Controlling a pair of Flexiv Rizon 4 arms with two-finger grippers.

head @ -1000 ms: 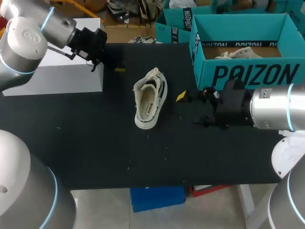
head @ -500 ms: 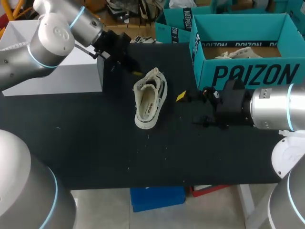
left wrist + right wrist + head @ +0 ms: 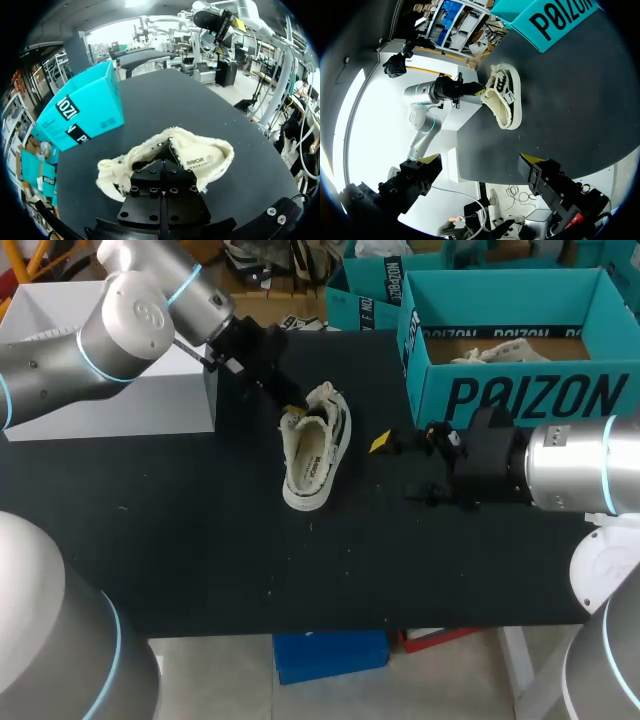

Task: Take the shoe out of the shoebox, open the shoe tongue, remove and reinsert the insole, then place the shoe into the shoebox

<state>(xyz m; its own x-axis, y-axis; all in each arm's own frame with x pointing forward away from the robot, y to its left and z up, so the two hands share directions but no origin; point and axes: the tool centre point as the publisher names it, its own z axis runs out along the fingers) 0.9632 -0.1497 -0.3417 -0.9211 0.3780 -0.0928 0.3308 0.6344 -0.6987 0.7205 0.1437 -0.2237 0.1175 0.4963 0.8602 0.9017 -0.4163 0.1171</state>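
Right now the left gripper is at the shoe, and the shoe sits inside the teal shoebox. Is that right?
Not quite. The left gripper is at the shoe, but the shoe lies on the black table, outside the teal shoebox and apart from it. The head view shows this.

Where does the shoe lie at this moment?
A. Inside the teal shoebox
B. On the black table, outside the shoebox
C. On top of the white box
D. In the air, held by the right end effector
B: the shoe rests on the table, beside the shoebox and apart from it.
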